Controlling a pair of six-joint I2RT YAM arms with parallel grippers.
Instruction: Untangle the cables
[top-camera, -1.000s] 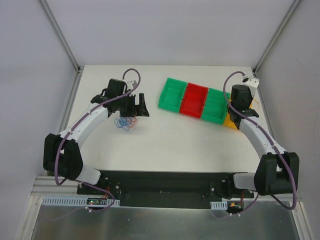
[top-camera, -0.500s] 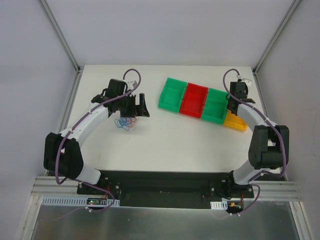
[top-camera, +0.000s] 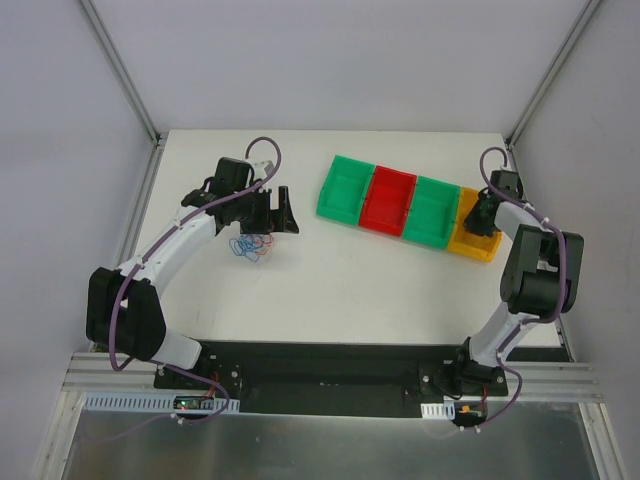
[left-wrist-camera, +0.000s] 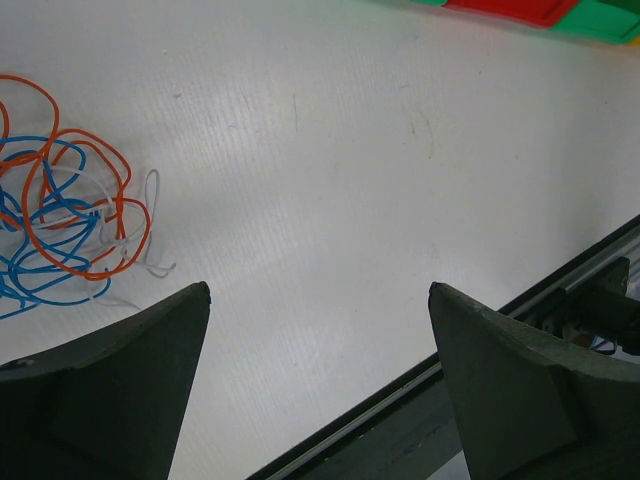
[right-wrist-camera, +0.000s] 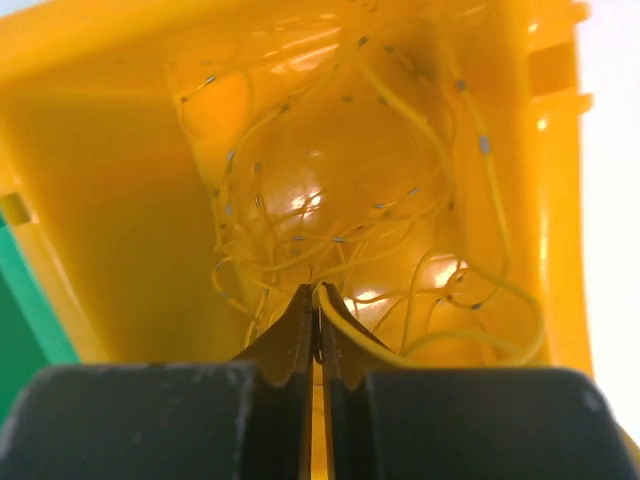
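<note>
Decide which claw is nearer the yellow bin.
Right. The right claw is inside the yellow bin, shut on yellow cables; the left claw hovers across the table, by the blue-orange tangle.

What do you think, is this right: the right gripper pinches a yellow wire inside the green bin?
Wrong bin colour: the right gripper pinches a yellow wire inside the yellow bin, as the right wrist view shows.

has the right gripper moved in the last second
Yes. The right gripper moved down, from above the yellow bin into it, shut on the yellow cables.
</note>
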